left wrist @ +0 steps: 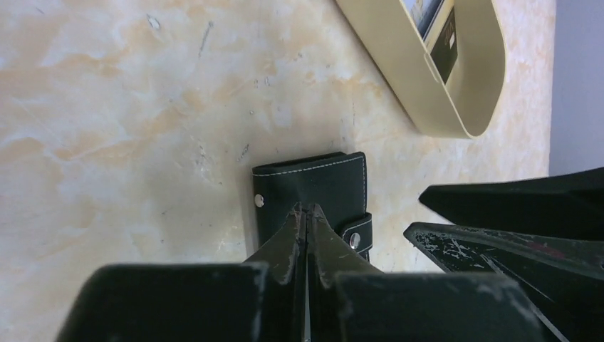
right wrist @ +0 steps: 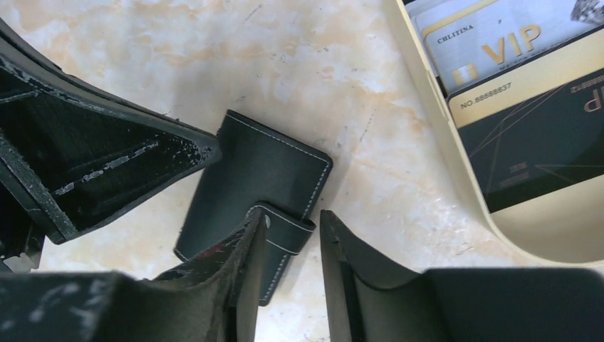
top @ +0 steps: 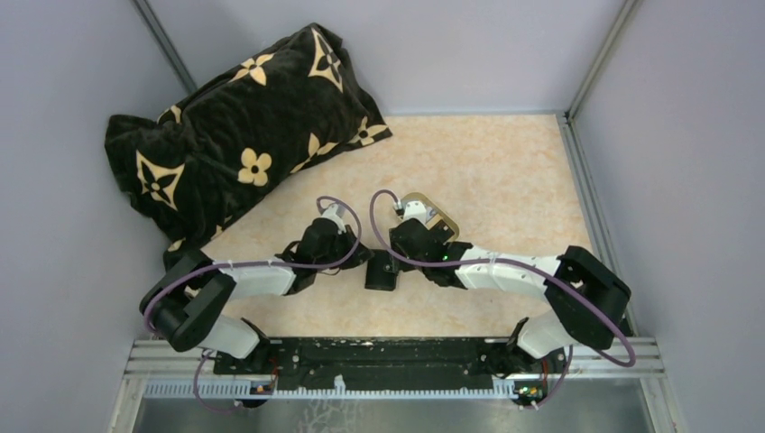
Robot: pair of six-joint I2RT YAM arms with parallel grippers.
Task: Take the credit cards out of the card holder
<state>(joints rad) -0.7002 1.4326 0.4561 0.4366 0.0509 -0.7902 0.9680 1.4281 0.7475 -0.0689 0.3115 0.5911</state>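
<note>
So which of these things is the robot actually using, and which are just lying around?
For the job: black wallet; cards, two lying in the tray.
Just lying about: flowery pillow; the tray, which only holds cards.

Both arms meet mid-table. Left gripper (top: pixel 363 259) and right gripper (top: pixel 401 260) are nearly tip to tip, fingers converging on the card holder (top: pixel 381 278), a small black rectangle lying flat right under and between the two sets of fingertips. Contact and jaw state can't be resolved from this angle. Gold-rimmed tray (top: pixel 444 219) sits just behind the right gripper at its wrist end, mostly covered by it; only the rim and part of the cards inside show. Black flowered pillow (top: pixel 244 135) lies well beyond the left gripper, off to its outer side, partly on the beige marbled table (top: pixel 505 180). Purple cables (top: pixel 271 264) loop over each wrist.
</note>
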